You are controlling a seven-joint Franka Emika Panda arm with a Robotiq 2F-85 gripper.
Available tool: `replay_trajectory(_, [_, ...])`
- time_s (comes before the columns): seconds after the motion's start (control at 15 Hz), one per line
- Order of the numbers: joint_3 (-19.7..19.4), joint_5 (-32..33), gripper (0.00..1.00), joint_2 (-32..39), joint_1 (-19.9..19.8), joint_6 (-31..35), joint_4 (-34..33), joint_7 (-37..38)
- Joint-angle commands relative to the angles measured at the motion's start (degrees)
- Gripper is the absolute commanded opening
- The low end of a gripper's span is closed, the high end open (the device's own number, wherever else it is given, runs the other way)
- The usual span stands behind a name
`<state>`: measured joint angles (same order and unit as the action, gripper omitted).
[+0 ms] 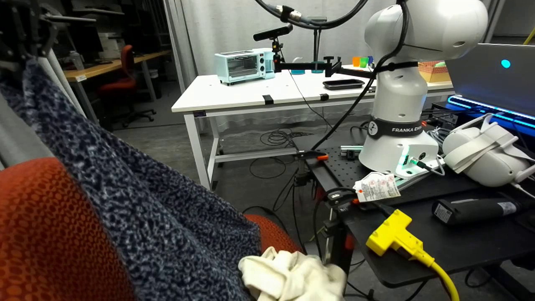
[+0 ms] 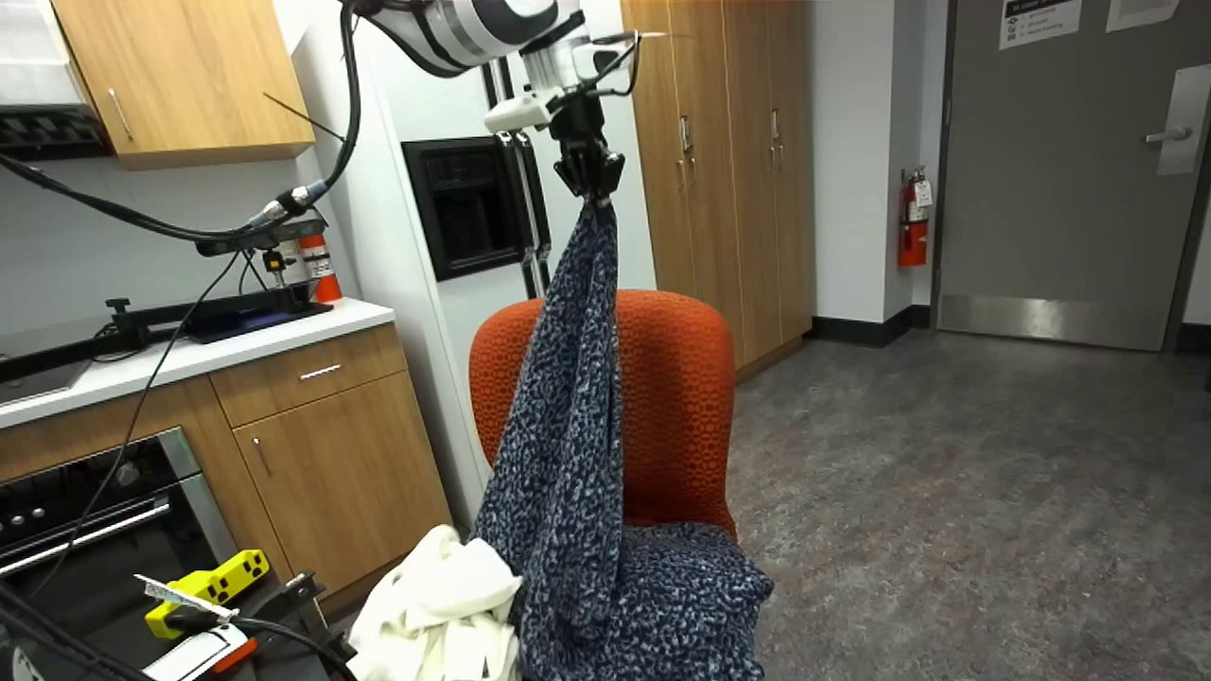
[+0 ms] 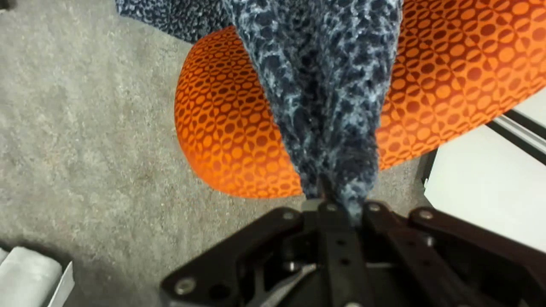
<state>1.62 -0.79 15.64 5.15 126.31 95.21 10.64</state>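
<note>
The gripper [image 2: 596, 200] clamps speckled cloth [image 2: 568, 435]; one part is lifted; the rest, on the chair [image 2: 676, 407], not yet.

The robot arm [image 1: 401, 98] is glossy white, with rounded casings [image 1: 447, 25] and small oval recesses [image 1: 459, 43]. A black strap [image 1: 405, 65] rings it. The black collar [image 1: 397, 128] bears pale lettering beginning "FRANKA", a round white emblem [image 1: 372, 128] at its left. On the flared white base [image 1: 378, 156] a narrow strip [image 1: 403, 155] glows green. Thick black cables [image 1: 328, 25] join at a silvery connector [image 1: 294, 16]. The tool [image 3: 349, 209] is black, its angular linkages [image 3: 347, 260] set with pale round screws [image 3: 185, 285].
</note>
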Motion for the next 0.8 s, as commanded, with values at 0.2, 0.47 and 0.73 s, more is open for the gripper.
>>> replay_trajectory(0.2, [0.23, 6.46, 0.01, 2.62, 1.23, -6.5, -16.64, -1.92])
replay_trajectory(0.47, [0.59, 7.13, 0.01, 5.78, 1.94, -10.98, -26.87, -3.42])
replay_trajectory(0.73, [1.12, 9.12, 0.01, 9.32, 4.46, -14.81, -37.08, -3.28])
